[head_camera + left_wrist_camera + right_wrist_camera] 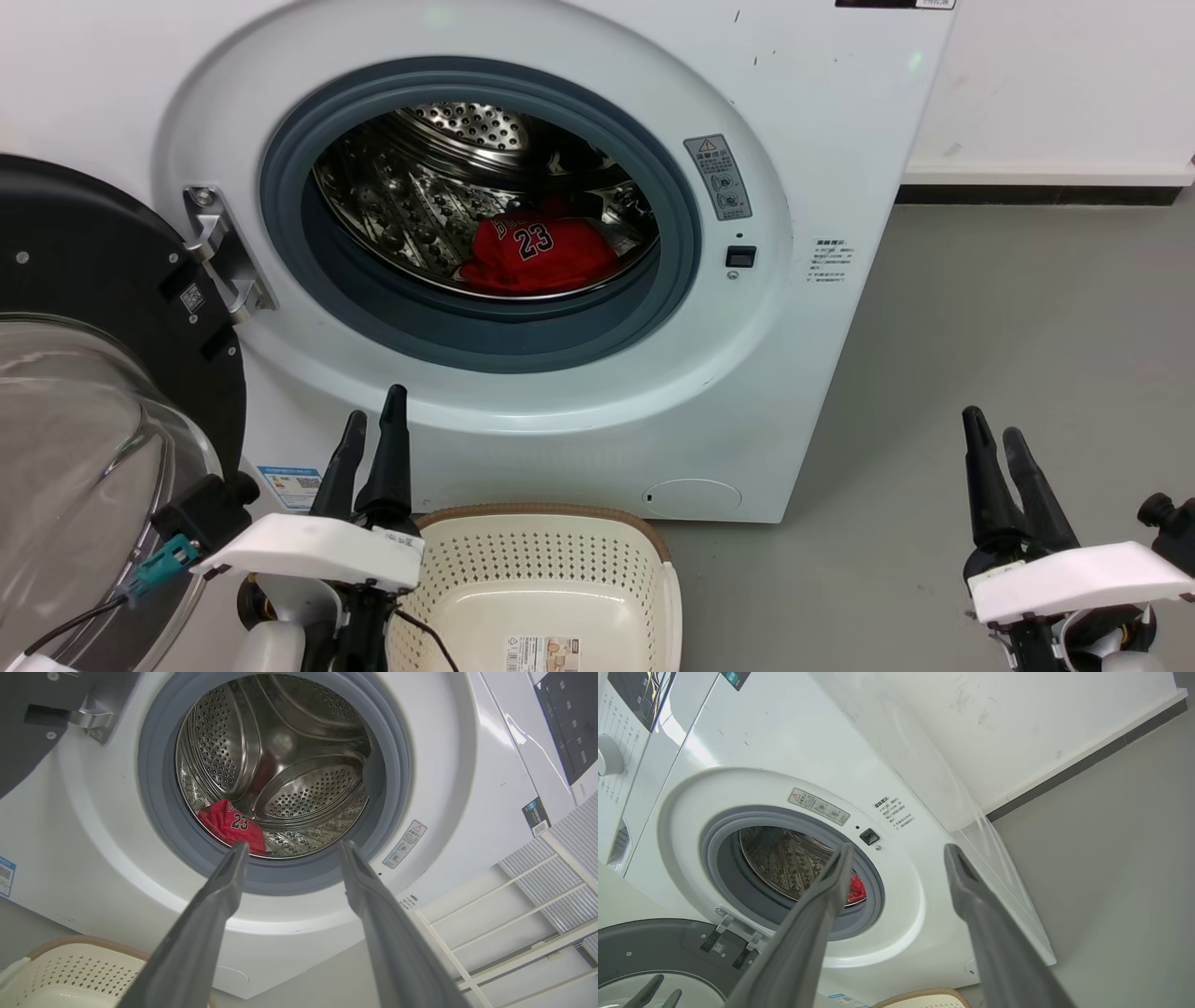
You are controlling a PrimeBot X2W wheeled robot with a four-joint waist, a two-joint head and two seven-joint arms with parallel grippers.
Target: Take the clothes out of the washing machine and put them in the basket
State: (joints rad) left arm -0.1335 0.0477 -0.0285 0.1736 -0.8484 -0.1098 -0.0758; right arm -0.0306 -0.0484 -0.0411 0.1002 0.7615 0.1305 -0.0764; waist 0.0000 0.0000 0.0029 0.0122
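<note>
The washer (803, 112) is big and white, and it stands on a grey floor (1018, 317). Its round door (93, 261) is swung wide open to the left, with a black rim and a clear glass bowl. A thick grey ring (485, 341) goes around the hole in the front. Behind the ring is the shiny drum (411, 196), full of little holes. The basket (551, 511) sits on the floor just in front of the washer, below the hole. It is cream with rows of small holes and a brown rim, and there are no clothes in it. The left gripper (376, 403) is low down, between the door and the basket, and its two dark fingers point up at the washer. Its fingers are spread apart and hold nothing. The right gripper (990, 421) is far off to the right, over the bare floor. Its fingers are spread apart too, with nothing between them. The shirt (537, 254) lies in a small heap at the bottom of the drum, toward the front. It is bright red, with a black 23 edged in white and some small letters above the number. No gripper touches it.
</note>
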